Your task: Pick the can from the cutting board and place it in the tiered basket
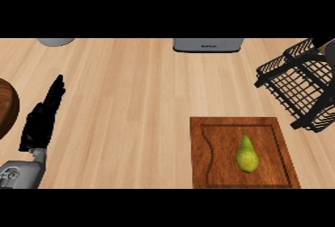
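- Can: none shows on the cutting board (216, 177) at 5 o'clock; only a green pear (246, 154) lies there, stem end toward 12 o'clock.
- Can, possible location: a dark cylindrical shape sits at the upper edge of the tiered basket (302, 91) at 2 o'clock; it is part of the right hand, and whether the can is in it cannot be told.
- Left hand (40, 122): at 9 o'clock, fingers straight and relaxed, holding nothing, resting beside a dark wooden disc (6, 108) at the view's left edge.
- Right hand: shows only in part at the upper right edge, over the tiered basket; the state of its fingers is unknown.
- Other items: a grey appliance (208, 45) at 12 o'clock and a pale vessel (56, 41) at 11 o'clock, both cut by the upper edge.
- Judgement: the step appears to be the placing. To do it well, the can should be lowered upright over a basket tier and the fingers opened only once it rests on the wire floor, clear of the rim.
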